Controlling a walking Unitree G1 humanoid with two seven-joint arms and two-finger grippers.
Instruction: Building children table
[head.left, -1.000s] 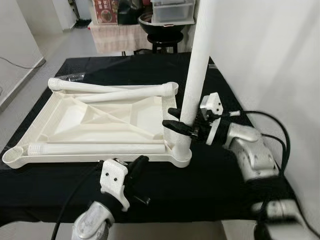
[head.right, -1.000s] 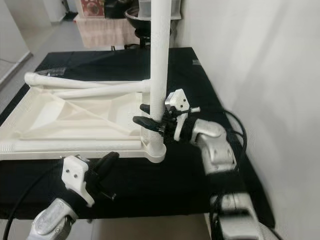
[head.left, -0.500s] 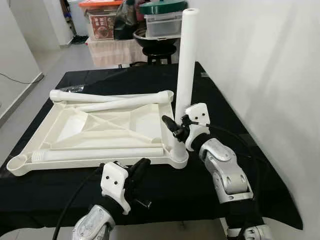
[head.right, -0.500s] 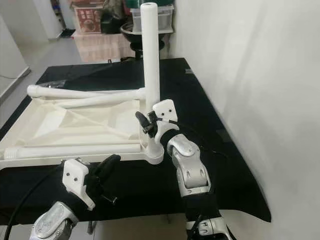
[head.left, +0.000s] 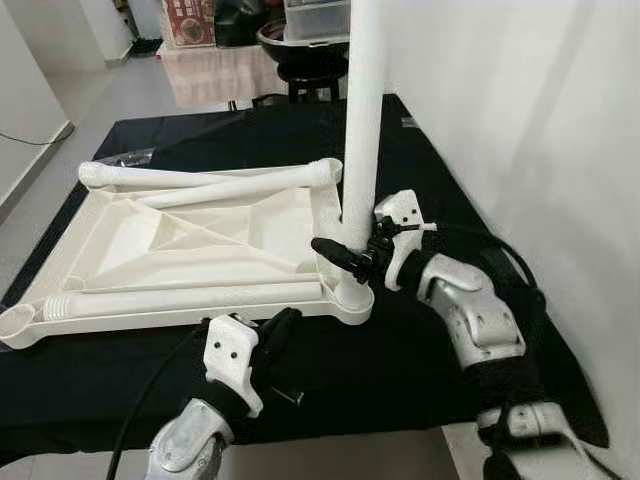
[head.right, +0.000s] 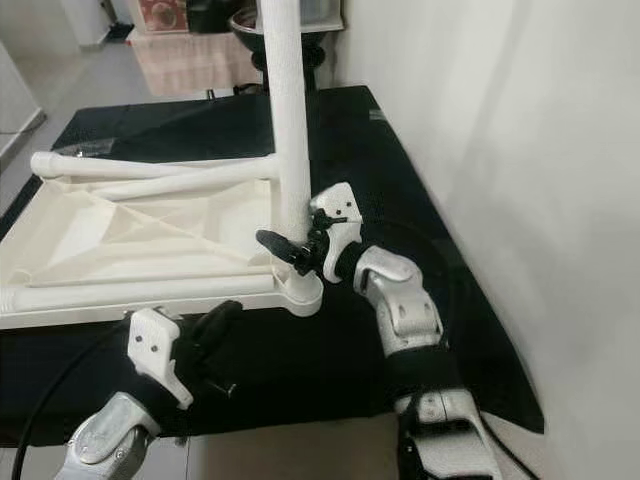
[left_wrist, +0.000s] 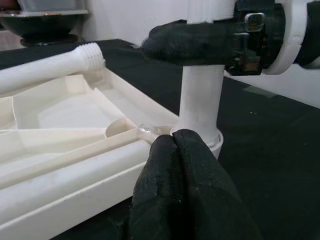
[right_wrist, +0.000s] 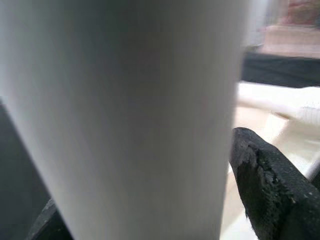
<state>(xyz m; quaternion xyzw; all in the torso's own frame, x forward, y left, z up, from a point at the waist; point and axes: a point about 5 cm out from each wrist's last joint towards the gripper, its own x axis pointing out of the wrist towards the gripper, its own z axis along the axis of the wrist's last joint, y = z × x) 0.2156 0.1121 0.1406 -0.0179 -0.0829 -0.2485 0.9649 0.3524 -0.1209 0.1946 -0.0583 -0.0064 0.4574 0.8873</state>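
A white plastic tabletop (head.left: 190, 235) lies upside down on a black-covered table. One white leg (head.left: 360, 130) stands upright in its near right corner socket (head.left: 352, 300). My right gripper (head.left: 350, 248) is open around this leg just above the socket; in the right wrist view the leg (right_wrist: 125, 110) sits between the black fingers (right_wrist: 265, 195). My left gripper (head.left: 282, 325) hovers low at the table's front edge, a little short of the socket, shut on nothing. The left wrist view shows its fingers (left_wrist: 180, 190) pressed together, pointing at the leg's base (left_wrist: 200, 105).
Three loose legs lie on the tabletop: one along the near edge (head.left: 190, 297) and two crossing at the far edge (head.left: 240, 185). The near left corner socket (head.left: 18, 322) is open. A white wall (head.left: 540, 120) runs close along the right. A stool and boxes (head.left: 310, 60) stand behind.
The head view has shifted. My right wrist has turned around the upright leg and its forearm has swung, with the fingers open around the leg. The left gripper has stayed put.
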